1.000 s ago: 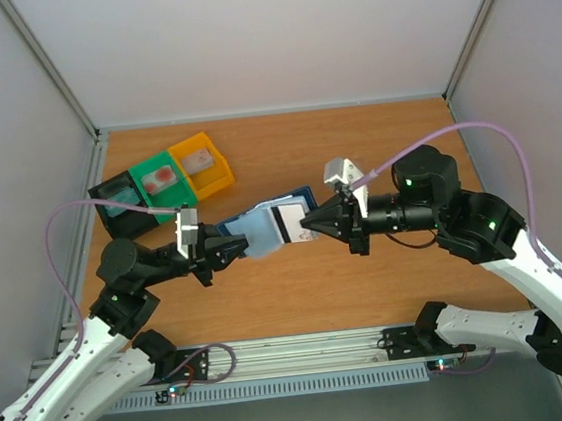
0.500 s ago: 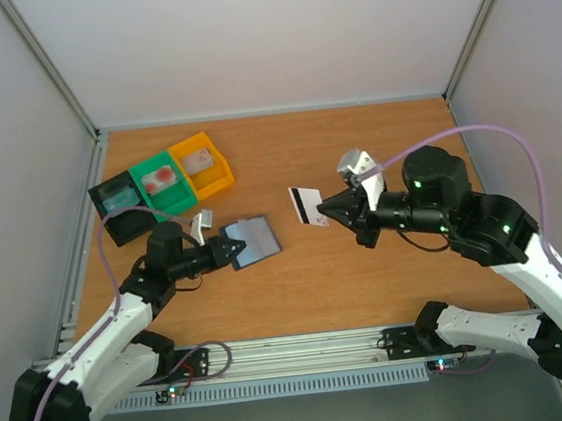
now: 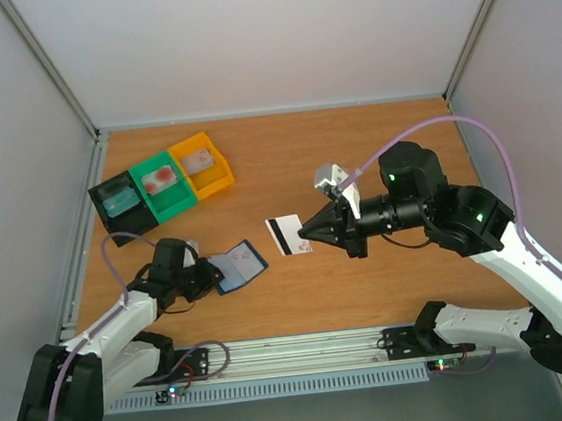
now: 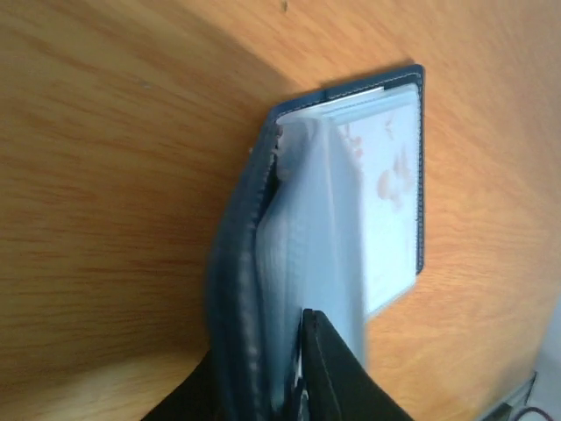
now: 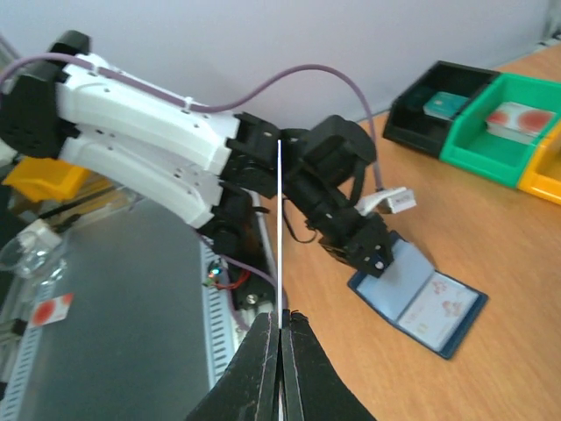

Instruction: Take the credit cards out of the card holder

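At the far left of the smooth orange-brown wooden table (image 3: 374, 140), three open plastic bins stand in a touching row. The black bin (image 3: 133, 220) has a teal card (image 3: 119, 197) lying flat in it. The green bin (image 3: 175, 204) holds a red-blotched card (image 3: 162, 176), and the yellow bin (image 3: 216, 182) holds a pale card (image 3: 198, 161).

Nearer to me, on the left, the left gripper (image 3: 211, 276) sits low over the wood. Its jaws are almost together, pinching one cover of the card holder (image 3: 240, 265). This is a flat, dark navy bifold with a stitched edge and lighter blue-grey, slightly see-through sleeves inside. It is folded open, and its free half looks to rest on the table. A pocketed card (image 4: 386, 175), pale with faint reddish marks, sits in the sleeve on that half.

Right of the holder and well apart from it, a striped card (image 3: 289, 235) hangs in the air above the middle of the table. It is a thin, stiff white rectangle with a black band down its left side. The right gripper (image 3: 309, 236) points left, its jaws clamped tight on the card's right edge. From the right wrist view the card shows edge-on as a fine white line rising from the black fingertips (image 5: 263, 351).
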